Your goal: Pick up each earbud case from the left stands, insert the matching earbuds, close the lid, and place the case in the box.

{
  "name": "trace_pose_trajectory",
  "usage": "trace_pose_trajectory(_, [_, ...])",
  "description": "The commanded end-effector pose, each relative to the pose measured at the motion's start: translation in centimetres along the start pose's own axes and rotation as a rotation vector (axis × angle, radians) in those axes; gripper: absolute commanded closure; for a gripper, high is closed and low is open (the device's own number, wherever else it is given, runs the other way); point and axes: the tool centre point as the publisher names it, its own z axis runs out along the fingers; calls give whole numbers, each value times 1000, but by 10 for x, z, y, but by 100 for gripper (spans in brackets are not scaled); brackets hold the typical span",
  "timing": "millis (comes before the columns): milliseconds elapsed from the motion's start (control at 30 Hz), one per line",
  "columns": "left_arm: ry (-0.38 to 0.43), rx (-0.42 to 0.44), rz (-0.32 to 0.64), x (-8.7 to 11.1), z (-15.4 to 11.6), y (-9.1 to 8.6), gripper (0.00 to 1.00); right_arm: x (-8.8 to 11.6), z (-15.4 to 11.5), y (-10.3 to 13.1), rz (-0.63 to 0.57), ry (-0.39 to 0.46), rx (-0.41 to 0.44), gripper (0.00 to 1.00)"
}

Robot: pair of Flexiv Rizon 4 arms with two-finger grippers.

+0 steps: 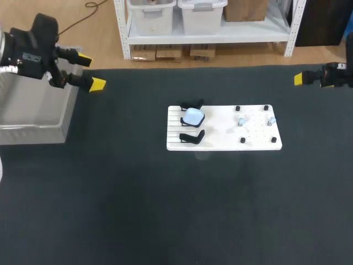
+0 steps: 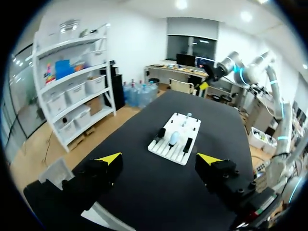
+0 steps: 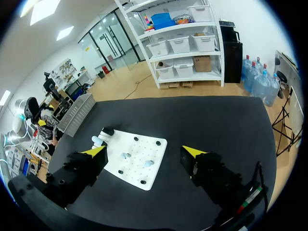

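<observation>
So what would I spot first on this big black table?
Probably the white board in the middle of the dark table, with a pale blue earbud case sitting among the black stands at its left end. Then the bright yellow tips of the left gripper and right gripper, both open, far out at the sides.

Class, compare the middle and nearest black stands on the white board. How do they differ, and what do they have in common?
The middle stand holds a pale blue earbud case, while the nearest stand is empty. The case hides part of the middle stand, whereas the nearest stand shows in full. Both are black and of similar shape, and both sit on the slotted left end of the white board.
</observation>
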Motion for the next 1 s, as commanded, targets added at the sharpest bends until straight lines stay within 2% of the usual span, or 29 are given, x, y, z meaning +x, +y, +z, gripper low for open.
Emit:
trace_pose_trajectory(33, [-12,84,36,3,10,0,0,0,0,0,0,0,2,0])
trace_pose_trajectory(267, [-20,149,147,8,31,-14,0,0,0,0,0,0,2,0])
trace_pose_trajectory(500, [-3,172,245,20,59,-20,0,0,0,0,0,0,2,0])
trace_pose_trajectory(800, [42,255,291,27,85,-21,0,0,0,0,0,0,2,0])
trace_pose_trajectory(1000, [44,310,283,27,95,-18,0,0,0,0,0,0,2,0])
